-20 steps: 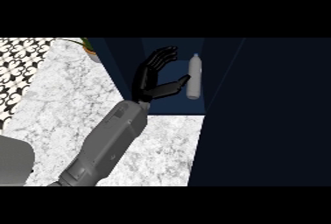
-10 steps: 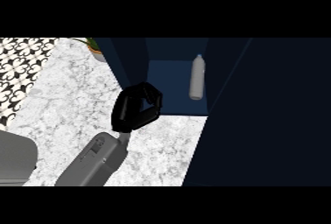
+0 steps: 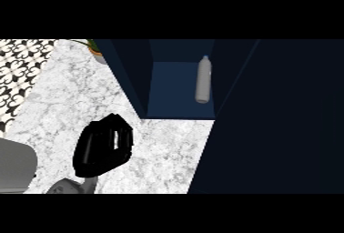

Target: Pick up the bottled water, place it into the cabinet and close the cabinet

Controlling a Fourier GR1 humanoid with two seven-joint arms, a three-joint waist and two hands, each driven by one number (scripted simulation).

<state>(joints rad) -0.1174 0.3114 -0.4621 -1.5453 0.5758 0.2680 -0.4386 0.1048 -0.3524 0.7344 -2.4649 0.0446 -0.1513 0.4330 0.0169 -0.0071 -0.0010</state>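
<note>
The bottled water (image 3: 204, 79), pale with a blue cap, lies on its side inside the open dark blue cabinet (image 3: 171, 91), against its right inner side. My left hand (image 3: 104, 145) hovers over the marble counter (image 3: 67, 104), in front of and to the left of the cabinet opening, well apart from the bottle. I see the back of the hand, with its fingers relaxed and nothing held. Its grey forearm (image 3: 67, 185) enters at the lower edge. My right hand does not show.
The cabinet's wide dark door (image 3: 282, 127) stands open and fills the right side. A dark side panel (image 3: 128, 77) bounds the opening on the left. A potted plant (image 3: 94, 48) sits at the back, with black-and-white patterned tile (image 3: 17, 77) far left and a grey rounded body (image 3: 13, 164) at lower left.
My left hand let go of the bottle and drew back out of the cabinet, down and to the left over the counter. The bottle stays lying inside.
</note>
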